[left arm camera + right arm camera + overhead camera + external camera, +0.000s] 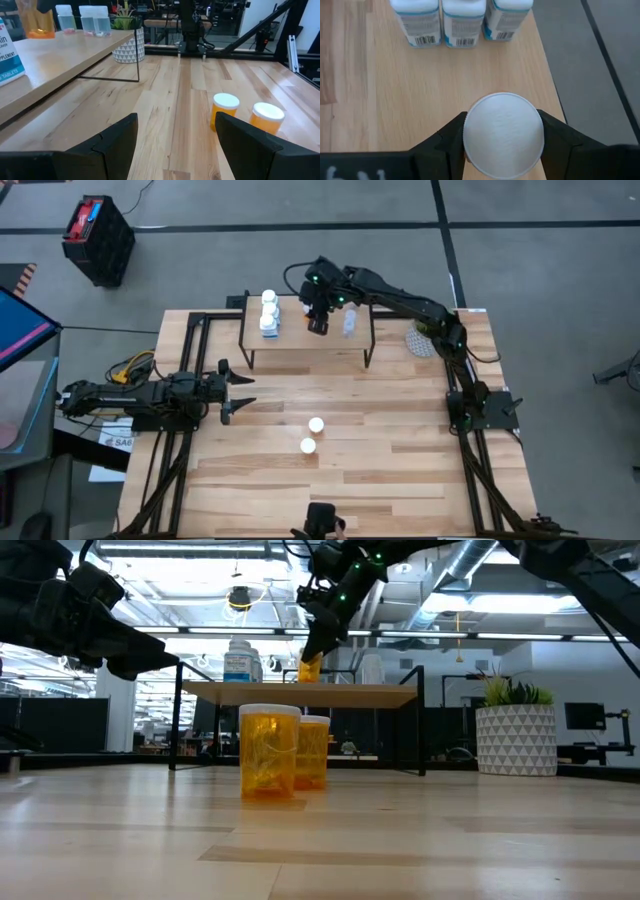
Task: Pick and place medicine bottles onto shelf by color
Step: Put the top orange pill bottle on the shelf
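Note:
The shelf (pixel 300 345) stands at the table's far middle. Three white bottles (pixel 269 313) stand in a row on its left part, and clear bottles (pixel 349 323) stand on its right part. My right gripper (pixel 318 323) is over the shelf's middle, shut on an orange bottle (pixel 310 668). Two more orange bottles (pixel 316 424) (pixel 307 446) stand upright on the table in front of the shelf. My left gripper (pixel 235 390) is open and empty at the table's left, pointing toward these two. My right gripper pinches the orange bottle's white cap (pixel 502 134) between its two fingers (pixel 447 142), one on each side of the cap. The fingers come from above, pointing down. The bottle hangs upright with its bottom at the shelf top (pixel 300 690); whether it touches, I cannot tell.
A potted green plant (pixel 424 337) in a white patterned pot stands at the table's far right, beside the shelf. The shelf top shows bare wood (pixel 385 85) between the white bottles and the held bottle. Bare tabletop (pixel 400 450) lies right of the two orange bottles.

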Motion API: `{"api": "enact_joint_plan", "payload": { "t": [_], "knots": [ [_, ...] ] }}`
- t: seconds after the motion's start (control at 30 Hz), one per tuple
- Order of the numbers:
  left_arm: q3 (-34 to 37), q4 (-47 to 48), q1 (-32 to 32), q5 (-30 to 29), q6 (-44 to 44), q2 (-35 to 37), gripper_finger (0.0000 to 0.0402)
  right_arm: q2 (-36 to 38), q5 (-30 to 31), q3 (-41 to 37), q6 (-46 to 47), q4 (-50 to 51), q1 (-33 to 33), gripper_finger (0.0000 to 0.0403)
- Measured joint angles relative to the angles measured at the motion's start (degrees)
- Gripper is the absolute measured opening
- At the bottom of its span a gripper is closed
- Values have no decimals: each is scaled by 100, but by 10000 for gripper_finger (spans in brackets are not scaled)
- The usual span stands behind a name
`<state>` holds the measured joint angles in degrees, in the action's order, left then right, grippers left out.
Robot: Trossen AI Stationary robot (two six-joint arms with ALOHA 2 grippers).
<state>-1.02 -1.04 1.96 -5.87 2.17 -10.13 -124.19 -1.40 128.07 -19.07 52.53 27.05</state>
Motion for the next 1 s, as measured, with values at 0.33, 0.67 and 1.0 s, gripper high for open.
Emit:
{"api": "enact_joint_plan", "payload": {
  "t": [0.33,0.67,1.0],
  "knots": [
    [0,0,0,0,0,0,254,-75,-1,2,15,-45,9,203],
    [0,0,0,0,0,0,254,-77,-1,0,15,-29,-7,259],
    [0,0,0,0,0,0,254,-77,-1,0,57,-183,-12,265]
  ]
}}
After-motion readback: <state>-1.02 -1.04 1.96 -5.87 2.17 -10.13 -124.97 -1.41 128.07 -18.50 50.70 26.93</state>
